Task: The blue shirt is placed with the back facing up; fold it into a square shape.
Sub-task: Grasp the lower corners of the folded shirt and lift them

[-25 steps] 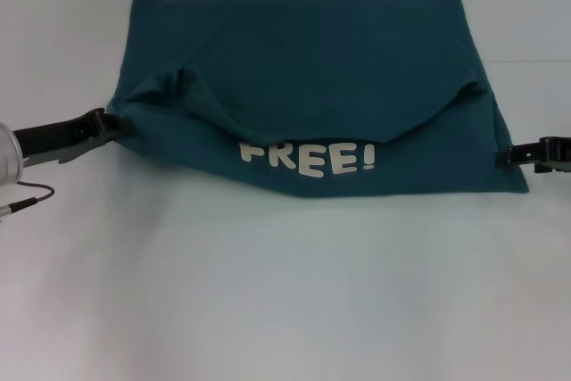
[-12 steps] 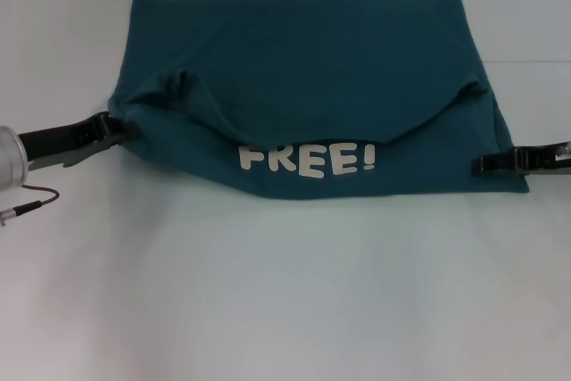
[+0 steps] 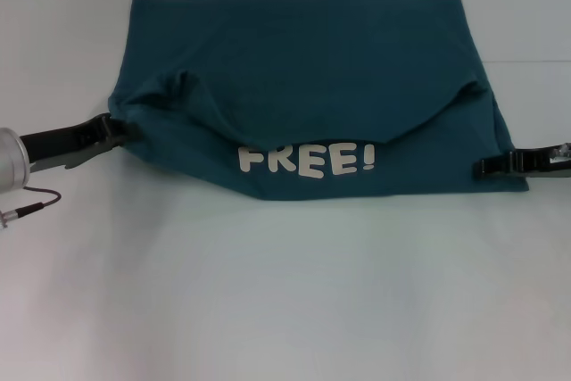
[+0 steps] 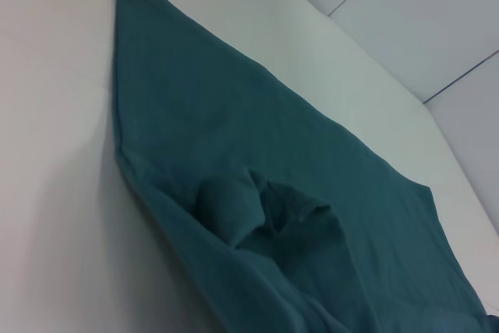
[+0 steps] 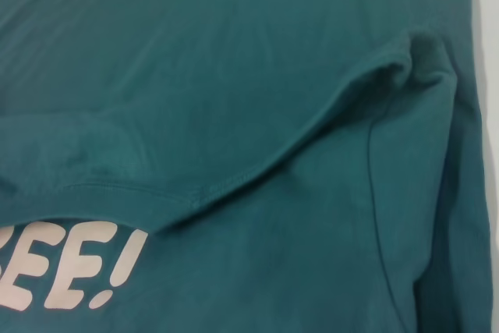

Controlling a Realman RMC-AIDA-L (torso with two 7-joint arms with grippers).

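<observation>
The blue shirt [image 3: 303, 69] lies on the white table, its far part folded toward me over the near part. The folded edge sags in a curve above the white "FREE!" lettering [image 3: 306, 160]. My left gripper [image 3: 111, 127] reaches in low from the left and touches the shirt's left corner, where the fabric bunches. My right gripper [image 3: 484, 167] comes in from the right and lies over the shirt's near right edge. The left wrist view shows the bunched fold [image 4: 257, 208]. The right wrist view shows the fold's hem and the end of the lettering [image 5: 78, 267].
The white table [image 3: 285, 292] spreads wide in front of the shirt. A thin cable [image 3: 31, 204] hangs by the left arm near the table's left edge.
My right gripper has moved slightly further left over the shirt's near right edge. My left gripper has edged slightly right against the left corner. The shirt has hardly moved.
</observation>
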